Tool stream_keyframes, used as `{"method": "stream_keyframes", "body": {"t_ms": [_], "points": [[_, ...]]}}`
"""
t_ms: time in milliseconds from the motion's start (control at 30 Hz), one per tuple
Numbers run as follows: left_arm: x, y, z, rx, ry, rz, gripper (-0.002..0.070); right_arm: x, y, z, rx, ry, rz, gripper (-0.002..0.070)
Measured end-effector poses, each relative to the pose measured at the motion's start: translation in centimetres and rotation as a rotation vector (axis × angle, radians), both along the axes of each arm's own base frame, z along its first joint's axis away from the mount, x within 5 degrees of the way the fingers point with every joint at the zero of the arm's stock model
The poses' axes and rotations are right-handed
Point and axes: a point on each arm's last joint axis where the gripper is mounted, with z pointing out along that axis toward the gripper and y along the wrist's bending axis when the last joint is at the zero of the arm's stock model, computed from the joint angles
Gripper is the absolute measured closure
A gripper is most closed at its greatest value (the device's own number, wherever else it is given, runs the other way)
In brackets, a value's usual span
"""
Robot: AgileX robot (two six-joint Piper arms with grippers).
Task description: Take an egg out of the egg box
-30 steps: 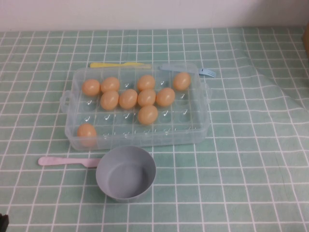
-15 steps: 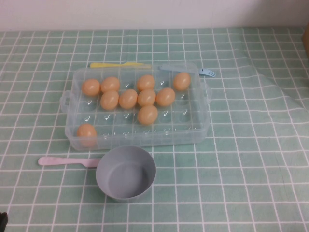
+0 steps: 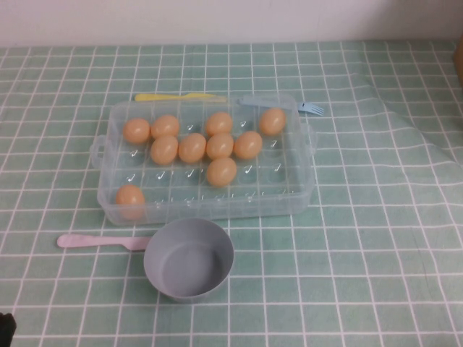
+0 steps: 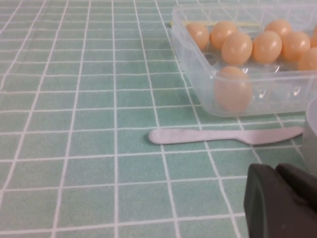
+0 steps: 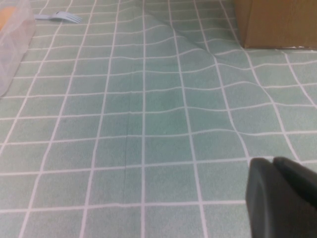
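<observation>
The clear plastic egg box [image 3: 217, 208] stands in the middle of the table and holds several orange-tan eggs. One egg [image 3: 130, 196] sits alone in the front left cell; the others cluster toward the back [image 3: 220, 146]. In the left wrist view the lone egg [image 4: 233, 89] shows through the box wall [image 4: 198, 74]. My left gripper [image 4: 275, 171] is shut and empty, low over the cloth near the front left corner of the table [image 3: 6, 329], well short of the box. My right gripper [image 5: 272, 163] is shut and empty over bare cloth to the right of the box; it is out of the high view.
A round grey-blue bowl [image 3: 188, 258] stands just in front of the box, with a pink plastic knife [image 3: 101, 241] to its left. A yellow knife [image 3: 177, 97] and a blue fork [image 3: 289, 105] lie behind the box. The cloth is wrinkled at the right [image 3: 391, 123]. A cardboard box [image 5: 277, 22] stands at the far right.
</observation>
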Motion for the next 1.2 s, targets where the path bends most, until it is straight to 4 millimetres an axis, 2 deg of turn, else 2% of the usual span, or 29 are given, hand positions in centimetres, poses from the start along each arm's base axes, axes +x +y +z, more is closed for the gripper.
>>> {"method": "stream_keyframes", "body": {"t_ms": [133,333,467,800,967,1200], "points": [[0.1,-0.1,0.4,-0.093,-0.025,0.013,0.0679,0.0,0.0,0.0,0.0,0.0,0.0,0.0694],[0.2,-0.1,1.8,-0.453,-0.119,0.055,0.0679,0.0,0.0,0.0,0.0,0.0,0.0,0.0694],[0.3,0.2,2.5,-0.528,-0.191,0.08,0.0679,0.0,0.0,0.0,0.0,0.0,0.0,0.0694],[0.2,0.1,3.0,-0.555,-0.185,0.072,0.0679,0.0,0.0,0.0,0.0,0.0,0.0,0.0694],[0.7,-0.7,6.8,-0.494,-0.054,0.014,0.0679,0.0,0.0,0.0,0.0,0.0,0.0,0.0694],[4.8,-2.2,10.8,-0.229,0.34,-0.079,0.0679,0.0,0.0,0.0,0.0,0.0,0.0,0.0694]]}}
